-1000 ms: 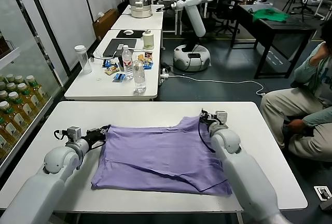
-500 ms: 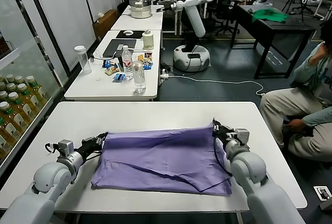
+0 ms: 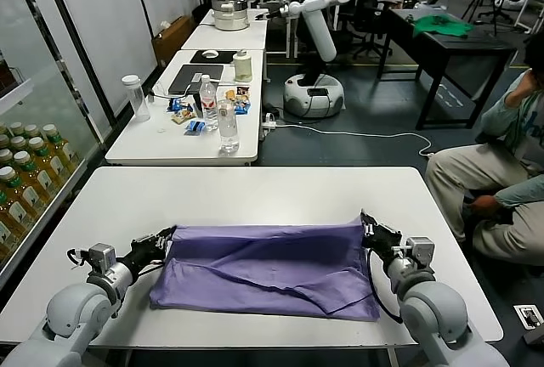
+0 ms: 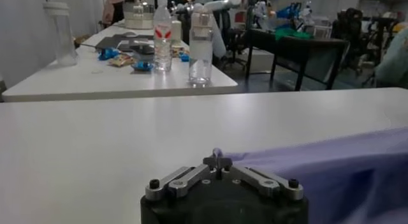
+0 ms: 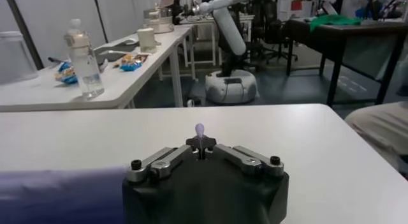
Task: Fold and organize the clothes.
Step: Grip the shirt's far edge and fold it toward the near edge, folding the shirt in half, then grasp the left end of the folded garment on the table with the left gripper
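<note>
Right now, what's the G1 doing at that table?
It is folding a lavender T-shirt on the white table. The left gripper is shut on the shirt's far left corner and the right gripper on its far right corner. Both hold that edge taut above the part lying flat, so the shirt is doubled over but the fold isn't set down yet. Bottles and clutter sit on the desk behind.

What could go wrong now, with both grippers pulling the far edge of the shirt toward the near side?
1. The left gripper and right gripper each pinch only a small bit of the T-shirt; thin fabric may slip out.
2. Diagonal wrinkles lie under the fold and could get trapped.
3. The near hem is close to the table edge; overshooting could drag it off.
</note>
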Robot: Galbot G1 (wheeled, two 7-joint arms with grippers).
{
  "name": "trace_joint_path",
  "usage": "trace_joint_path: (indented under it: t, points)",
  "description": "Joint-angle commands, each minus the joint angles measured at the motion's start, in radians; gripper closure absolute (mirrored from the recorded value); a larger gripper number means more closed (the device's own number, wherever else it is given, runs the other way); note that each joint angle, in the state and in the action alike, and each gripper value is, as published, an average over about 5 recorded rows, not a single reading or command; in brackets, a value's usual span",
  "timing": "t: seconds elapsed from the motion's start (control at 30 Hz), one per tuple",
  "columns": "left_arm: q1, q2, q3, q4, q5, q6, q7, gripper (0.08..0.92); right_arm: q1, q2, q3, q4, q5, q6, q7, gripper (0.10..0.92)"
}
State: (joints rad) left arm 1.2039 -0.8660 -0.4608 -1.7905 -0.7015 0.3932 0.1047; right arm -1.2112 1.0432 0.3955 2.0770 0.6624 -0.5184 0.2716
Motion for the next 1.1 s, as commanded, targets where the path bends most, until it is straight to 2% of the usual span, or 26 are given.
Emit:
trace_joint_path:
  t: [0.03,0.2,0.33,0.6,0.7,0.83,0.93,1.1]
  points:
    - [0.046,0.006,-0.017,-0.036,0.002,0.005,0.002,0.914,-0.103,-0.016,0.049,0.073,0.002,-0.009,0.002,0.91]
    - [0.05,0.016,-0.024,-0.044,0.079,0.104,0.012,0.915,-0.135,-0.011,0.053,0.065,-0.022,-0.02,-0.007,0.907]
    - [0.043,0.019,-0.026,-0.03,0.216,0.176,0.005,0.878,-0.15,0.005,0.038,0.038,-0.058,-0.037,-0.021,0.836]
    - [0.072,0.022,-0.086,-0.096,0.26,0.177,-0.043,0.65,-0.168,0.012,0.043,0.061,-0.094,-0.029,-0.04,0.612]
    - [0.077,0.011,-0.096,-0.148,0.142,0.178,-0.105,0.564,-0.172,0.018,0.043,0.063,-0.113,-0.027,-0.045,0.526]
    - [0.081,-0.028,-0.05,-0.216,-0.046,0.188,-0.267,0.451,-0.184,0.035,0.033,0.069,-0.146,-0.023,-0.054,0.404]
    - [0.08,-0.07,-0.002,-0.221,-0.08,0.188,-0.373,0.365,-0.196,0.044,0.024,0.078,-0.171,-0.02,-0.062,0.318]
    - [0.091,-0.109,0.045,-0.198,-0.077,0.189,-0.461,0.226,-0.21,0.046,0.027,0.079,-0.192,-0.015,-0.068,0.218]
